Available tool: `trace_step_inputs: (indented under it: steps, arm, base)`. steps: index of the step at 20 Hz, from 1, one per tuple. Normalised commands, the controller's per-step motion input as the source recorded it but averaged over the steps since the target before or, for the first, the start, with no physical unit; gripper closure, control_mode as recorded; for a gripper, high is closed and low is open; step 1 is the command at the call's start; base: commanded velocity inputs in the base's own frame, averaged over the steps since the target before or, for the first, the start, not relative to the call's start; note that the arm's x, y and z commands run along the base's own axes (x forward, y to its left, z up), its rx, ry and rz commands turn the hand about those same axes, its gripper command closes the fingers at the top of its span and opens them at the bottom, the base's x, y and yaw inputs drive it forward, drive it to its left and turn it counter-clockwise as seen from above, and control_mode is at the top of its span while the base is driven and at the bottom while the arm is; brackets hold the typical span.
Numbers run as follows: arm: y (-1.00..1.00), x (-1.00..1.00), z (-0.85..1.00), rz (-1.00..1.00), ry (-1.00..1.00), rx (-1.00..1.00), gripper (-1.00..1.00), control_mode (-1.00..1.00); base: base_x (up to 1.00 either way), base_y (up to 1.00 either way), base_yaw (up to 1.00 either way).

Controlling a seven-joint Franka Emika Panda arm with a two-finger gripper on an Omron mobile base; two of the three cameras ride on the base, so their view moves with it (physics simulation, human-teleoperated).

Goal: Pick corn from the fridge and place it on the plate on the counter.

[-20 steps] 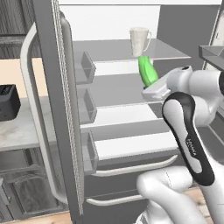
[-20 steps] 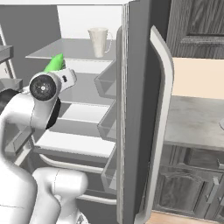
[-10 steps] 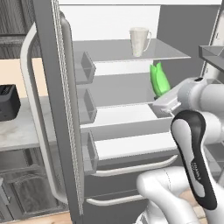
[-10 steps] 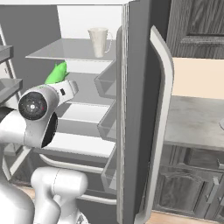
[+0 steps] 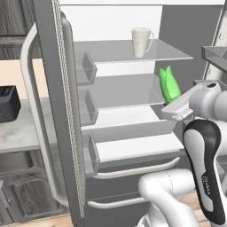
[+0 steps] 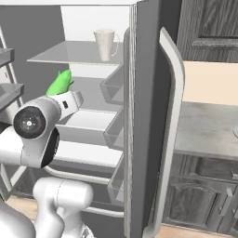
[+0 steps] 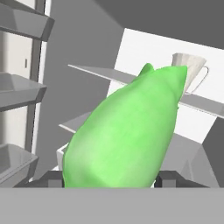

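Jaws of the gripper clamp the lower end of the corn, whose long axis stands upright, just outside the fridge shelves' front edge, below the mug.

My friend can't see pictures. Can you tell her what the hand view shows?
A big green corn sits gripped between the gripper's two dark fingertips. Behind it are the fridge's grey shelves, with a white mug on the upper one.

Both base views look forward into the open fridge, one from behind-left of the arm and one from behind-right, sharing its shelves. The hand view sits very close behind the corn, facing the fridge interior.
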Motion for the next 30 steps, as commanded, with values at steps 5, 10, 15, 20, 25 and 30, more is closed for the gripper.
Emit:
trace_step_inputs:
  steps: [5, 10, 15, 20, 25, 30]
  arm:
    - [0.00, 0.00, 0.00, 0.00, 0.00, 0.00, 1.00, -1.00]
    - [0.00, -0.02, 0.00, 0.00, 0.00, 0.00, 1.00, -1.00]
    - [0.00, -0.07, 0.00, 0.00, 0.00, 0.00, 1.00, -1.00]
    - [0.00, -0.06, 0.00, 0.00, 0.00, 0.00, 1.00, 1.00]
    - [0.00, 0.00, 0.00, 0.00, 0.00, 0.00, 1.00, 1.00]
    - [0.00, 0.00, 0.00, 0.00, 0.00, 0.00, 1.00, 1.00]
  base:
    - [0.00, 0.00, 0.00]
    - [0.00, 0.00, 0.00]
    - [0.00, 0.00, 0.00]
    - [-0.13, 0.00, 0.00]
    - [-0.33, 0.00, 0.00]
    - [-0.39, 0.00, 0.00]
